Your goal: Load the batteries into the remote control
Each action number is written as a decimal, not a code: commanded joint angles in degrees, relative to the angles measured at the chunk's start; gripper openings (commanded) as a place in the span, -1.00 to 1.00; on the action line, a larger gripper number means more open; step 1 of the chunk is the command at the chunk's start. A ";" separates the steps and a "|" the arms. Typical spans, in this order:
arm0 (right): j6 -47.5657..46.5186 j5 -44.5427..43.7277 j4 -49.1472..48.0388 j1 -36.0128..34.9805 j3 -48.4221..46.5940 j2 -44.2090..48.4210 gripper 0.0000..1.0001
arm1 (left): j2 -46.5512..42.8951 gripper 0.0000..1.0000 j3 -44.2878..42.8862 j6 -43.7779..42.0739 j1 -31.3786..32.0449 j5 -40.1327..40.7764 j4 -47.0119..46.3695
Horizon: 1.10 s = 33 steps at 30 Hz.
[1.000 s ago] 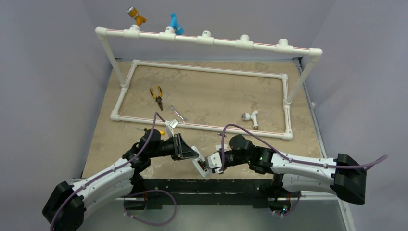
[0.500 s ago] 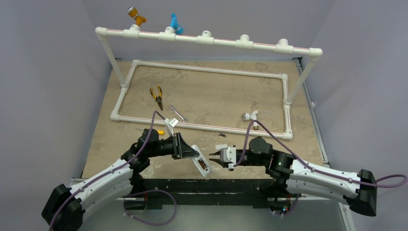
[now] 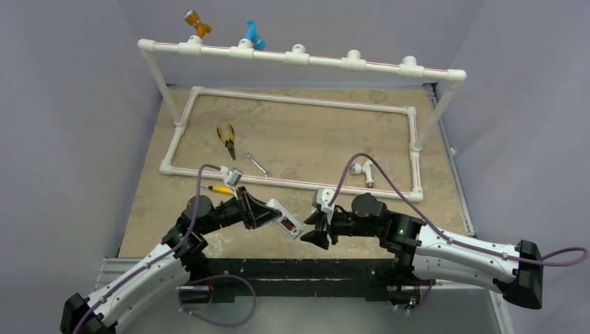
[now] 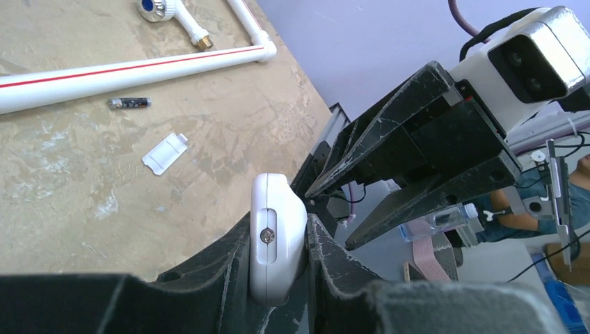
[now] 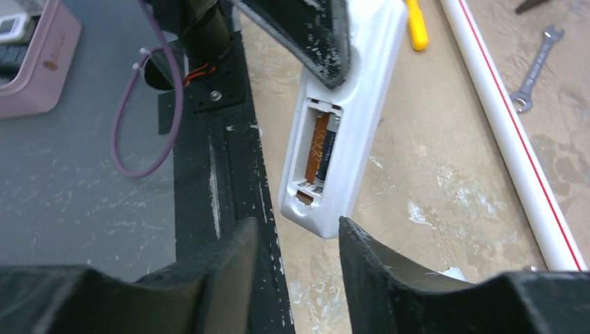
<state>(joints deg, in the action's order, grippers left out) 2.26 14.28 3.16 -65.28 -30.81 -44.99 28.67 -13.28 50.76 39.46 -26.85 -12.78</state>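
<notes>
remote control far half under left gripper, button face unseen, battery ends shadowed in compartment (one or two, not determinable), yellow screwdriver handle cut by frame top, cover piece mostly behind right gripper

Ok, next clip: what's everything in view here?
slim white remote control: 1, white, in left end effector, compartment open
dark cylindrical batteries: 2, dark, one in compartment, one loose on table
flat white cover piece: 1, white, beside loose battery
white PVC pipe frame: 1, red-striped, far table
yellow-handled pliers: 1, inside frame
silver wrench: 1, inside frame
yellow-handled screwdriver: 1, outside frame
white pipe fitting: 1, inside frame
orange fitting: 1, atop frame
blue fitting: 1, atop frame
left end effector: black, shut on remote
right end effector: black, open, empty
</notes>
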 commanded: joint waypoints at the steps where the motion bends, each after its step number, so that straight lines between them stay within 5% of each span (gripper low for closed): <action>1: 9.03 -7.13 -1.85 -0.02 -1.63 0.76 -0.02 | 0.50 -1.00 0.07 -3.01 0.21 2.92 -2.52; 10: 11.30 -15.47 -8.42 -0.41 -0.52 -2.06 0.24 | 2.89 -1.00 -0.43 -1.12 0.26 2.77 -4.01; 33: 8.24 -19.96 -15.66 -3.13 -0.29 -12.10 0.10 | 4.91 -1.00 -0.51 0.92 0.29 0.67 -5.94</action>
<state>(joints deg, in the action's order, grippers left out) 11.49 -3.60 -9.28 -67.83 -30.74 -56.05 33.80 -13.23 51.09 39.46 -25.30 -14.22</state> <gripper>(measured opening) 0.563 0.255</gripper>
